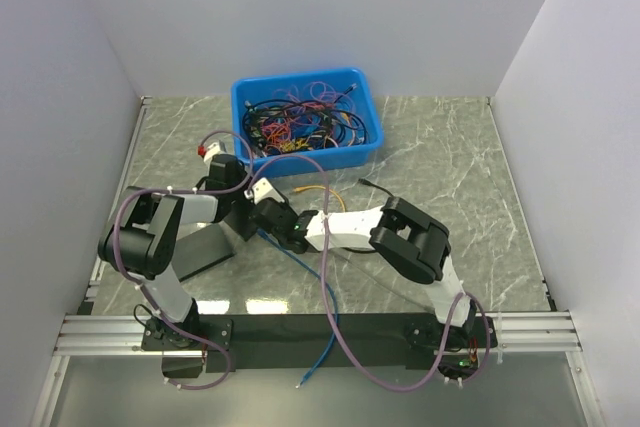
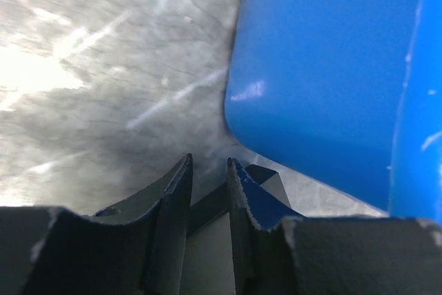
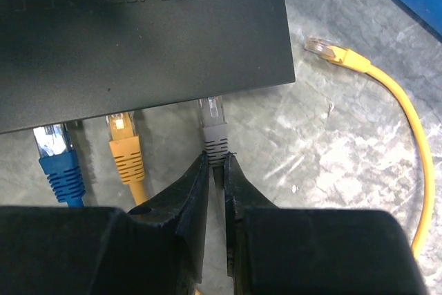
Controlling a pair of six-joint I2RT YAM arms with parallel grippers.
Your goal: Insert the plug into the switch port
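Our right tool (image 3: 215,164) clamps the grey plug (image 3: 214,132), its tip at the switch (image 3: 138,39) port edge (seating unclear) — pushed askew, it would jam there; our left tool (image 2: 209,165) stands slightly apart, empty.

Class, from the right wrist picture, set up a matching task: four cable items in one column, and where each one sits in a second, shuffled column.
Things
1. grey plug
2. blue plug
3. orange plug
4. yellow cable

Places
A. lies loose on the table, apart from the switch
B. middle of the three at the switch's edge
C. pinched in the right claw
D. leftmost at the switch's edge in the right wrist view

Pairs: 1-C, 2-D, 3-B, 4-A
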